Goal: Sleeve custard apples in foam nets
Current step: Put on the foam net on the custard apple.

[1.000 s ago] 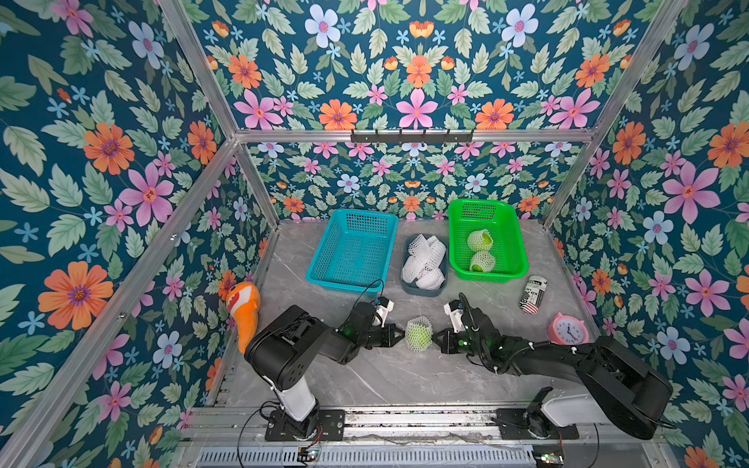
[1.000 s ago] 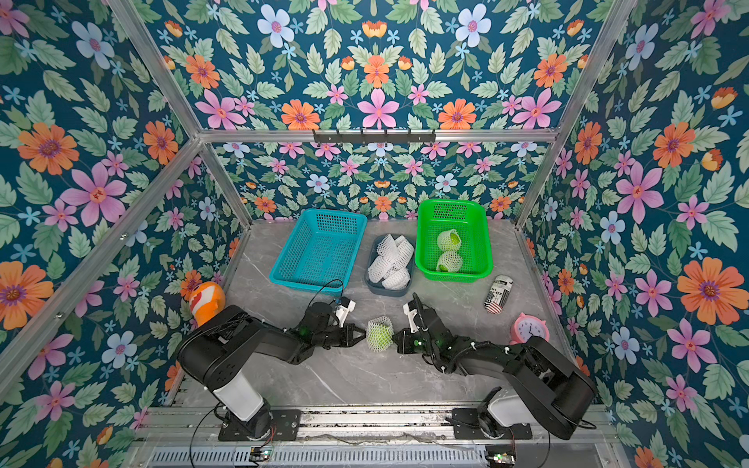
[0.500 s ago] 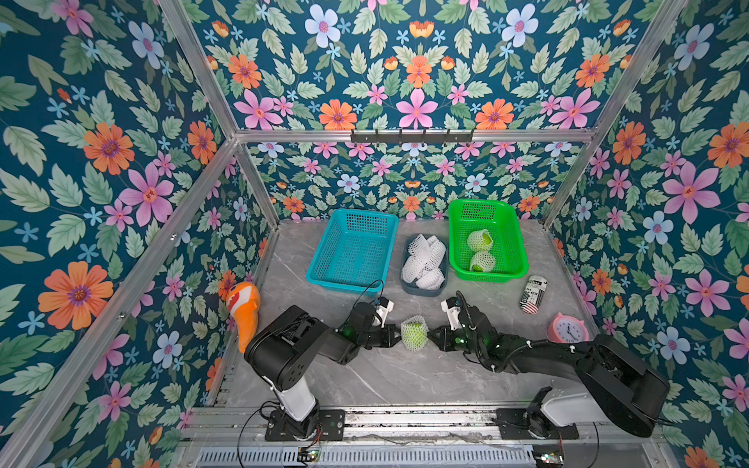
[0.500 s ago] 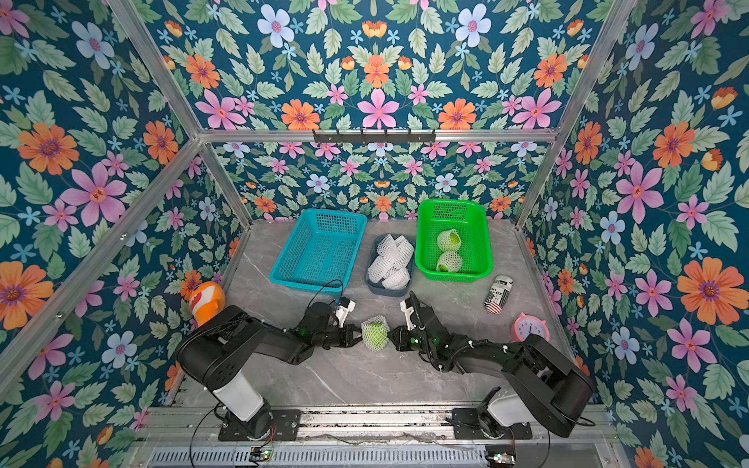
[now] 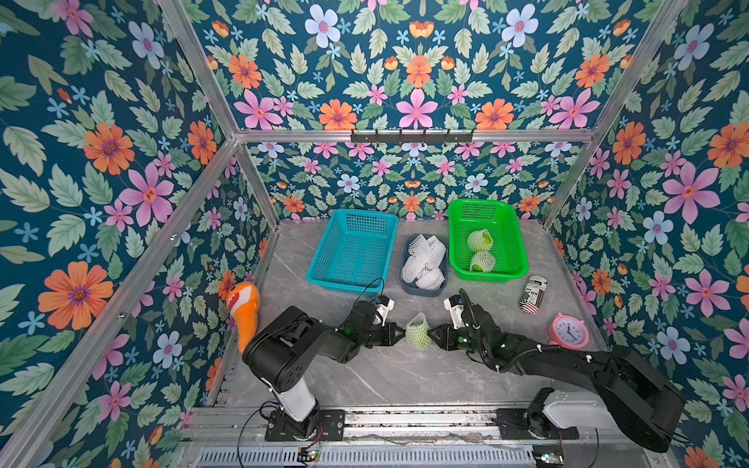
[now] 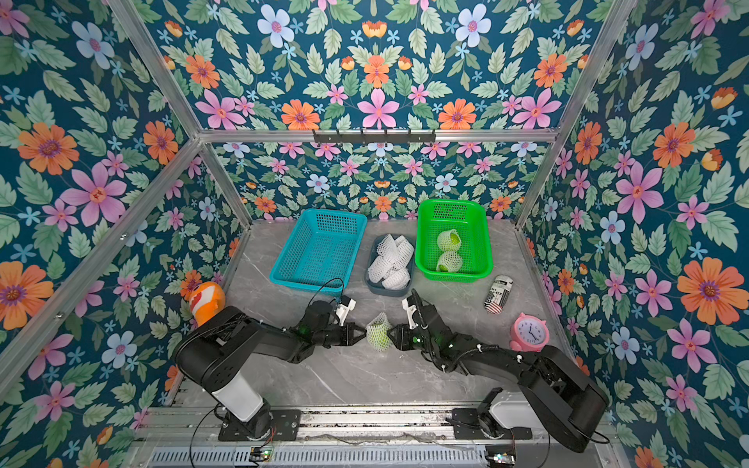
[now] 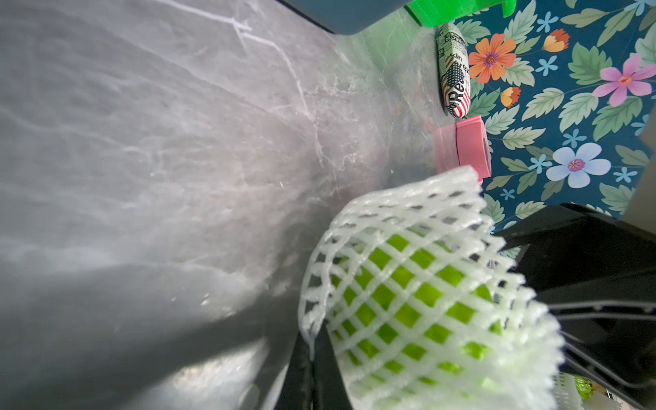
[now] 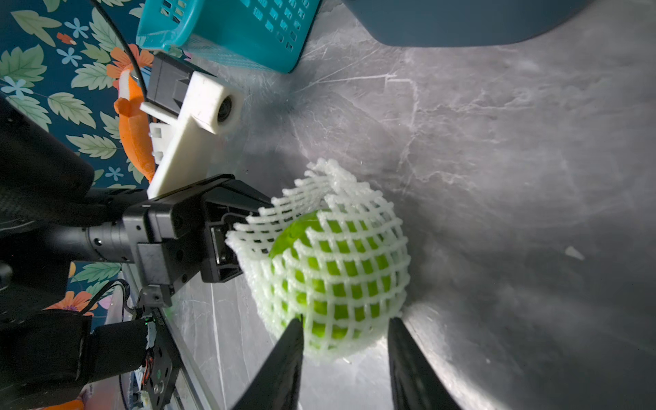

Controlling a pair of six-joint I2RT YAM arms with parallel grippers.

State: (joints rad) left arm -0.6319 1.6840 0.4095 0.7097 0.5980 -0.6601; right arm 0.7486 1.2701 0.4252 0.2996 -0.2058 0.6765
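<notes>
at the front centre of the desk, 1 custard apple lies inside a foam net, directly between the 2 hands. left hand: closed, pinching the loose rim at the net's open mouth. the left wrist view confirms it, with mesh nipped between the fingers. right hand: jaws parted with a clear gap in the right wrist view, tips standing to either side of the net's rounded end. 1 fingertip overlaps the mesh; whether it presses on it cannot be told. bare green skin shows at the net's mouth beside the left hand. at the rear right, the green basket holds 2 more custard apples, each already netted. the dark grey tray beside it holds spare nets. the teal basket stands at the tray's other side.
</notes>
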